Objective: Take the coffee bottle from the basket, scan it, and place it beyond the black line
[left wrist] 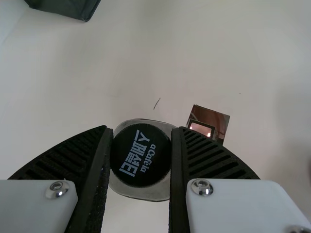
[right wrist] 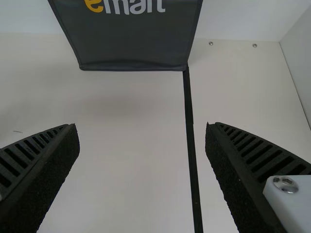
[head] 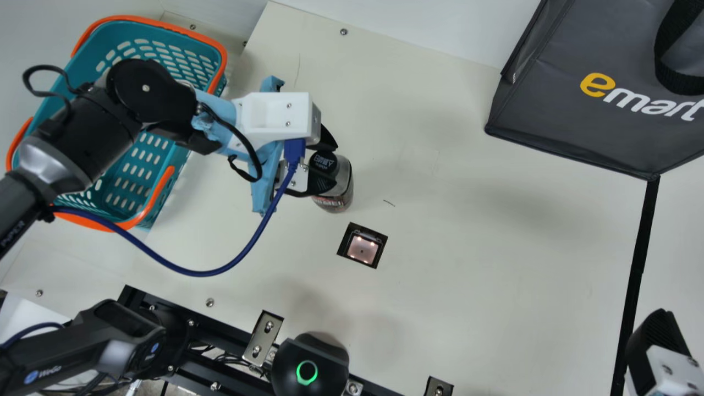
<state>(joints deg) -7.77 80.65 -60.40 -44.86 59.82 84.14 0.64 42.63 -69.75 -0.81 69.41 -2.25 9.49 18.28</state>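
Observation:
In the main view my left gripper is at the coffee bottle, just above the scanner window in that picture. The left wrist view has the black cap of the bottle held between the two fingers of my left gripper, both pressed against its sides. The scanner window lies close by, its lights lit. My right gripper is at the lower right, beside the black line; in the right wrist view my right gripper stands open, nothing between its fingers, over the table and black line.
A teal basket with orange handles stands at the left, under my left arm. A dark grey bag stands at the upper right, its lower corner at the end of the black line. A black round device sits at the near table edge.

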